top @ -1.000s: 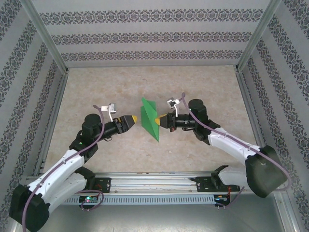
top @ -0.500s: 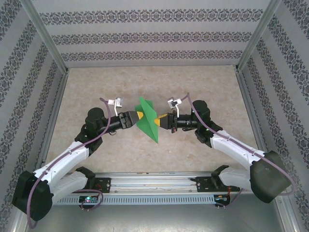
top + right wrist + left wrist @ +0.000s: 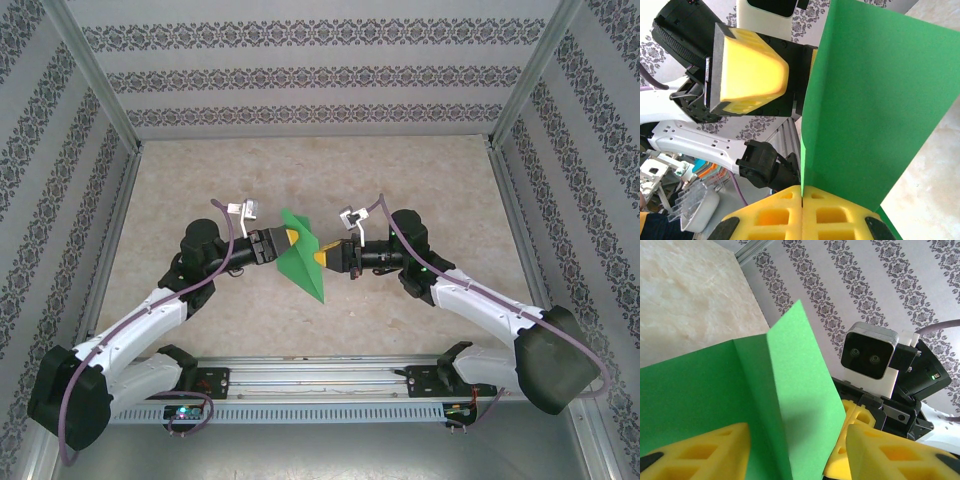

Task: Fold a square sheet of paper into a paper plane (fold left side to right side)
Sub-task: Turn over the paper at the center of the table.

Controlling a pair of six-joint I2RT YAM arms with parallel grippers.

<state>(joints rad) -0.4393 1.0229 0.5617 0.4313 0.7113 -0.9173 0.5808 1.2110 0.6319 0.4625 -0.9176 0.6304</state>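
The left wall (image 3: 40,150) carries grey stripes of dark floral pattern, and a bare metal post (image 3: 95,80) slants down its inner corner to the table (image 3: 420,180), whose top is a pale beige, marbled, matte surface. From the table's near left corner the left arm (image 3: 130,335), white with black joints, reaches in toward the middle. The left gripper (image 3: 288,238) has its jaws spread, and in the left wrist view its yellow fingers (image 3: 705,450) stand one on each side of a raised flap of paper, with a clear gap between the flap and the farther finger. The sheet of paper (image 3: 300,268), bright green and matte, is held around the middle of the table, a little nearer the near edge, standing on edge with one sharp crease running through it; whether its lower corner touches the surface cannot be told. Just beside it, the right gripper (image 3: 322,258) is pressed together and pinches the sheet's edge in the seam between its yellow pads (image 3: 835,215). The right arm (image 3: 490,305) runs back to the near right corner, where a metal rail (image 3: 320,378) lines the near edge. The back wall (image 3: 320,75) and right wall (image 3: 600,150) bear the same striped paper, and a second post (image 3: 535,70) marks the far right corner.
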